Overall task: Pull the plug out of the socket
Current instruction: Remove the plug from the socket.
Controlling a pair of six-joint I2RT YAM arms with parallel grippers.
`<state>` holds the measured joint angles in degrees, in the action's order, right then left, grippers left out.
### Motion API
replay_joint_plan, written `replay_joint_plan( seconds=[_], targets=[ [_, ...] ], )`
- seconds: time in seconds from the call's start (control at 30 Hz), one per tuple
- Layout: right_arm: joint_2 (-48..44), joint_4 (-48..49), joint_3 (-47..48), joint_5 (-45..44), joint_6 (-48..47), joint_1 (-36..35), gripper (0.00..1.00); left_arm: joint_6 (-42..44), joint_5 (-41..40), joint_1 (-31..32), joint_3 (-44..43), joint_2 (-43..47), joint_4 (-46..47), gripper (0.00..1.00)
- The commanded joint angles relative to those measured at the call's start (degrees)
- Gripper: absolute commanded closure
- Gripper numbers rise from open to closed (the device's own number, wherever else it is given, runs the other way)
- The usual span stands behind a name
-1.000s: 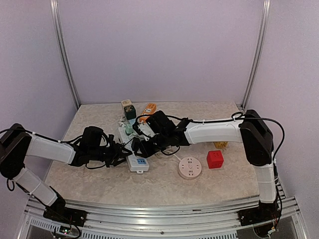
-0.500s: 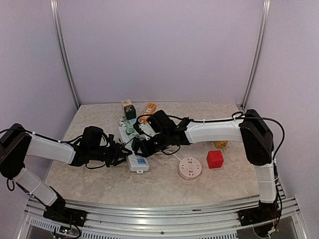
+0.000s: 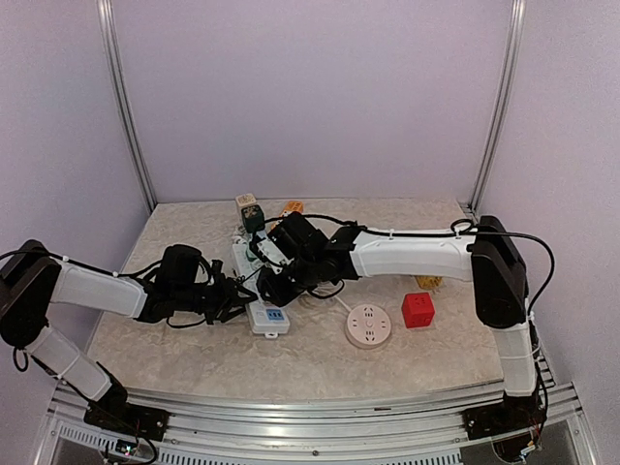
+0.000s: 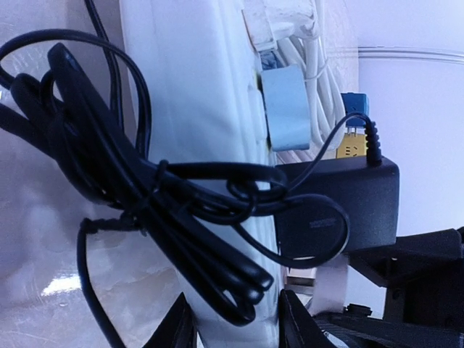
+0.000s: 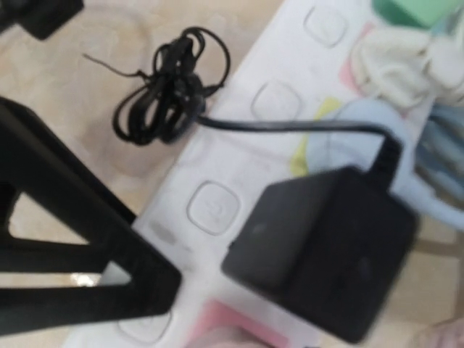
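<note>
Edging back and left since a second ago, the right gripper point(image 3: 273, 283) hangs over the boxy black adapter plug point(image 5: 319, 254), seemingly seated in the long white power strip point(image 4: 188, 109) pinched in the jaws of the left gripper point(image 4: 233, 328); whether the right jaws hold the plug cannot be told, and a weak pinch could slip off.

Power strip point(image 3: 263, 312) runs front to back, left of centre on the worktop point(image 3: 174, 354), and there's the plug point(image 5: 319, 254) sitting on top of it, partway along. Its cord leads off to a coiled bundle point(image 5: 170, 87) on the worktop, just beside the strip's left edge. The strip sits between the left fingers point(image 4: 183, 322). Over to the right, a round socket point(image 3: 369, 325) lies nearer the front, with a cube point(image 3: 418, 310) just beside it on its right. Behind the strip's far end a small box point(image 3: 250, 211) stands upright, and another item point(image 3: 291, 206) lies just right of that, by the back edge.
</note>
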<state>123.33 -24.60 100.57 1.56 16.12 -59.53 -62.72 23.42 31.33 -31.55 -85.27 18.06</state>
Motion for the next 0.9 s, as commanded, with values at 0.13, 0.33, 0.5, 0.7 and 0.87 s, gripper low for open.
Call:
replay_joint_plan(
  seconds=[0.13, 0.33, 0.5, 0.7, 0.87],
  targets=[
    [-0.93, 0.83, 2.98, -4.13, -1.5, -0.53, 1.0, 4.09, -0.74, 0.79, -0.93, 0.02, -2.54, 0.96],
    [-0.98, 1.96, 2.63, -1.9, -1.28, -0.46, 1.0, 4.1, -0.82, 0.79, -0.97, 0.2, -2.68, 0.96],
    [-2.09, 2.99, 1.39, -2.88, -1.18, -0.36, 1.0, 4.64, -1.06, 0.76, -1.05, 0.28, -3.01, 0.96],
    [-9.75, 6.23, -5.0, -6.44, -2.17, -0.4, 1.0, 7.04, -1.82, -0.26, -1.1, 2.58, -4.81, 0.97],
    [-16.89, 6.53, -10.12, -12.66, -2.63, 0.16, 1.0, 8.99, -1.56, -2.81, -0.43, 5.45, -7.15, 0.97]
  ],
)
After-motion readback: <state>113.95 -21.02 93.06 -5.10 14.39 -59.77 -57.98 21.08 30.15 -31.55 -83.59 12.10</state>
